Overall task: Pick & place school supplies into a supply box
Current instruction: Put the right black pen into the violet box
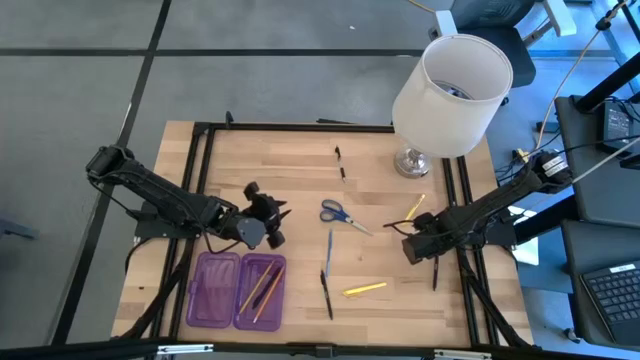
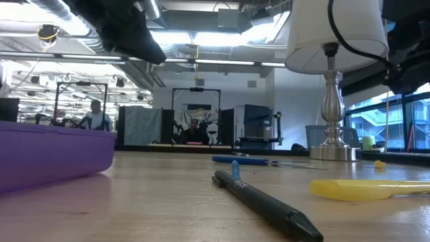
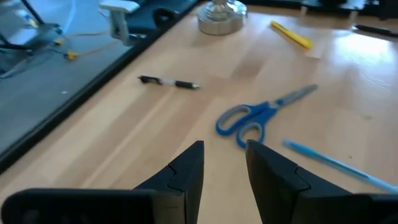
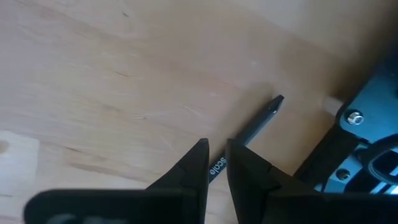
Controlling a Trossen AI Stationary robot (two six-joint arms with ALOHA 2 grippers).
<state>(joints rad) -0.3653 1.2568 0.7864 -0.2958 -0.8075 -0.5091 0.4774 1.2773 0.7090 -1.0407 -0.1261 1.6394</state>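
The open purple supply box (image 1: 240,290) lies at the near left, and several pencils (image 1: 260,288) rest in its right half. My left gripper (image 1: 272,215) hovers open just beyond it, pointing at the blue-handled scissors (image 3: 261,115). On the wood lie a blue pen (image 1: 329,250), a black pen (image 1: 326,295), a yellow pen (image 1: 365,289), another yellow one (image 1: 414,208) and a far black pen (image 1: 341,163). My right gripper (image 1: 415,250) is at the right side, nearly shut above another black pen (image 1: 435,272). My right gripper hovers over the black pen with its two fingers near the printed part of the barrel (image 4: 219,167). The fingers come from above and stop short of the pen. One end (image 4: 273,102) points toward the black frame rail. The pen still rests on the wood.
A lamp with a white shade (image 1: 450,85) and a metal base (image 1: 412,160) stands at the far right corner. Black frame rails (image 1: 465,210) run along the table's sides, one right beside my right gripper. Bare wood shows in the middle between the scissors and the far edge.
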